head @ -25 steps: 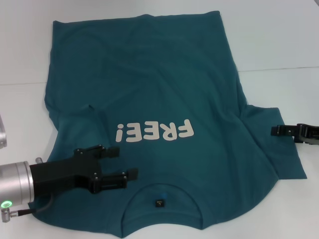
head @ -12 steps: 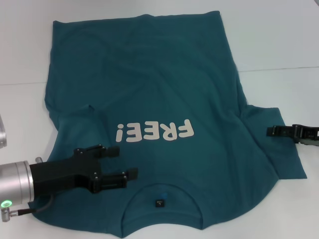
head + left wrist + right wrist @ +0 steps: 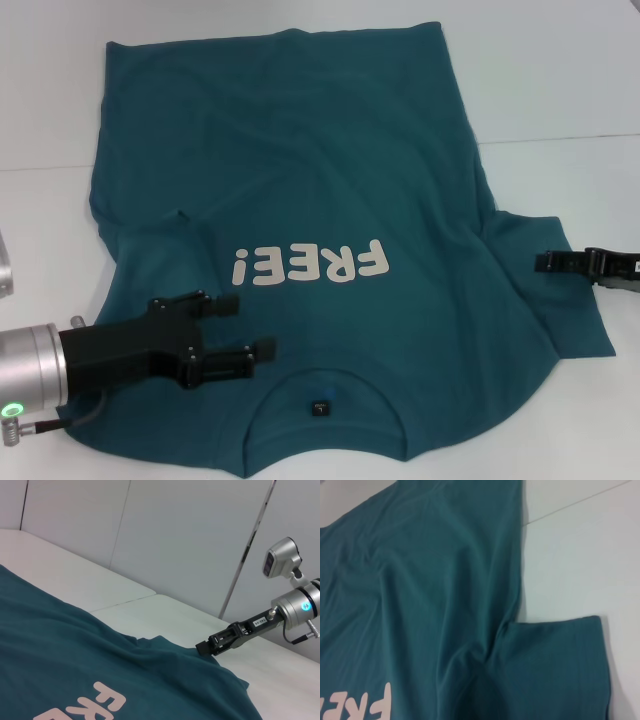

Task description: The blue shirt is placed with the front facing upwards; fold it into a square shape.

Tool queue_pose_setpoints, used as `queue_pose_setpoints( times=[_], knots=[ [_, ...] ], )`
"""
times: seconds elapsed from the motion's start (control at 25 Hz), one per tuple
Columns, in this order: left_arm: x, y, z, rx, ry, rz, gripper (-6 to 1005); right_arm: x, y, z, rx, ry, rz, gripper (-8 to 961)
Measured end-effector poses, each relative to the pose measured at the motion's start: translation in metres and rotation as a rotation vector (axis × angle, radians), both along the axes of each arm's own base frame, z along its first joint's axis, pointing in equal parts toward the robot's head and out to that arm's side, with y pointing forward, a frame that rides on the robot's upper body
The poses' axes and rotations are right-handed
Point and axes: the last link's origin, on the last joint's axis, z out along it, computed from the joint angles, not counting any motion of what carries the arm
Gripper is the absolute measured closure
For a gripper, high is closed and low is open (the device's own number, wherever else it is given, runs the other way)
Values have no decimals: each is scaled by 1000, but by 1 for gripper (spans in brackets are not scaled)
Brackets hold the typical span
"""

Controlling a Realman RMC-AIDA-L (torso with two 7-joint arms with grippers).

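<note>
One garment, the blue shirt [image 3: 300,200], is being shown spread front side up across the white counter [image 3: 560,90], its dark teal cloth lying mostly flat with soft wrinkles running through the body. Cream "FREE!" lettering [image 3: 310,265] is being displayed across the chest, upside down in the head view, and the round collar [image 3: 325,400] with its small black tag [image 3: 319,407] is being seen at the near edge, closest to the robot, while the hem is lying at the far side. The sleeve on the robot's right is being spread outward on the counter, with a crease gathered at the armpit, as is also being shown in the right wrist view [image 3: 485,655]. The left hand [image 3: 245,325] is being held over the shirt's near left shoulder area, just beside the collar and below the lettering, with its two black fingers spread apart and nothing between them. The right hand [image 3: 542,262] is being held at the outer part of the right sleeve, its fingertips lying over the cloth; whether its fingers are parted or pressed together cannot be told, and in the left wrist view it [image 3: 202,647] is being seen low at the sleeve's edge.
</note>
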Motion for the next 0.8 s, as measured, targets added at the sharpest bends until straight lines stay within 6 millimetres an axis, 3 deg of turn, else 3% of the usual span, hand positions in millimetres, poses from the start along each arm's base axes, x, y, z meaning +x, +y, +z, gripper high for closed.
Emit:
queue_pose_setpoints(
  times=[0.6, 0.8],
  knots=[
    [0, 0, -1, -3, -4, 2, 121, 1, -1, 0, -4, -8, 4, 450],
    [0, 0, -1, -3, -4, 3, 121, 2, -1, 1, 0, -7, 1, 660]
  ],
)
